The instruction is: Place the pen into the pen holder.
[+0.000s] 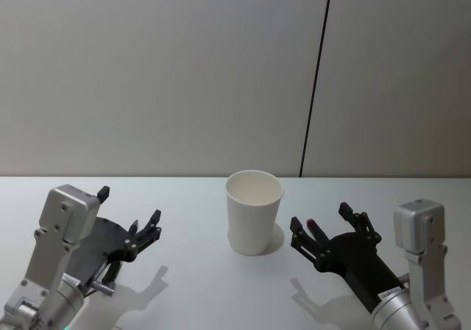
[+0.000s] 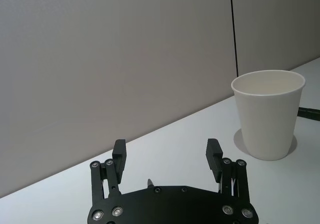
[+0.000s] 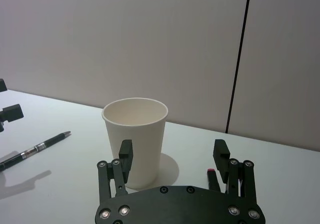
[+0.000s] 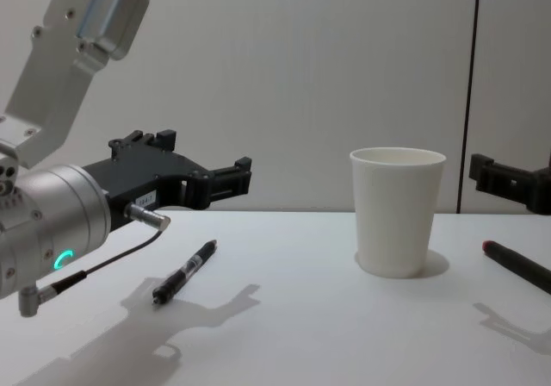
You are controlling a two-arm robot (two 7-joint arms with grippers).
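1. The white paper cup [image 1: 254, 213] stands upright in the middle of the tabletop [image 1: 199, 289]. It is empty.
2. A black pen [image 4: 185, 271] lies flat on the tabletop, on the left of the cup and well apart from it.
3. The left hand [image 2: 166, 149] hangs in the air just above that pen. Its fingers are spread wide and hold nothing.
4. A red-tipped pen [image 4: 516, 265] lies flat on the right of the cup, closer to it.
5. The right hand [image 3: 173, 149] floats over this pen. Its fingers are spread too, with nothing between them.
6. No pen is in the cup yet, so the job looks like it is at the very start.
7. A pen is likely light, thin and stiff. It will not bend, but it is round and smooth, so it could roll or slip away.
8. The best place to pinch it is probably near the middle, with one finger on each long side.
9. The paper cup is likely very light. A bump from a hand or a pen could tip it or push it away, so the pen should go in gently, tip down.
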